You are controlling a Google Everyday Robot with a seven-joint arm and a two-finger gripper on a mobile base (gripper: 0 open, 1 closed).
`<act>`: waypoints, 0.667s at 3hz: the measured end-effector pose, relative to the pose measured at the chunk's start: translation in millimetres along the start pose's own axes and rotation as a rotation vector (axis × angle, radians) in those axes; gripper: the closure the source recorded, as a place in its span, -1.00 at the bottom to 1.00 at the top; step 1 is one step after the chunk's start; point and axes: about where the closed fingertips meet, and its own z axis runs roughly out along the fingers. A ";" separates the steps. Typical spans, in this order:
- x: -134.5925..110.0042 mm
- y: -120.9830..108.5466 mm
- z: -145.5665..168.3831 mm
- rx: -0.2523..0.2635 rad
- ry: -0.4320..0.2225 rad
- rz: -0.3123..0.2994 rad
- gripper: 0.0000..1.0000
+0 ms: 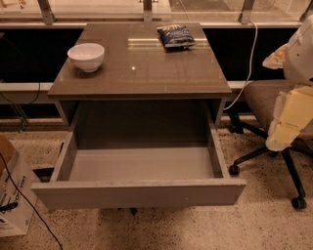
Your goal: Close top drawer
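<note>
Grey-brown top drawer (139,194) open; jaws rt, apart.

Speckled terrazzo floor (195,229) under warm, dim light. Behind the glossy tabletop (142,68) run dark panels (34,53) beneath a pale ledge with metal posts (46,12). A grey-seated office chair (261,100) on black castors stands right, the tool (278,140) hanging before it at the frame's edge. A cardboard box (10,195) sits at left

Gripper (287,122) at right edge, beside the office chair (259,100) — arm (301,49) above it cut off by the edge. Top drawer (139,193) pulled out; its front hides everything below. Cardboard box (10,195) cropped at left. Bag (176,35) print unreadable.
</note>
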 end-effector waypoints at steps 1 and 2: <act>-0.1 0.0 0.0 0.000 0.000 0.000 -1.00; -8.4 3.6 6.0 -0.008 -0.010 -0.036 -0.47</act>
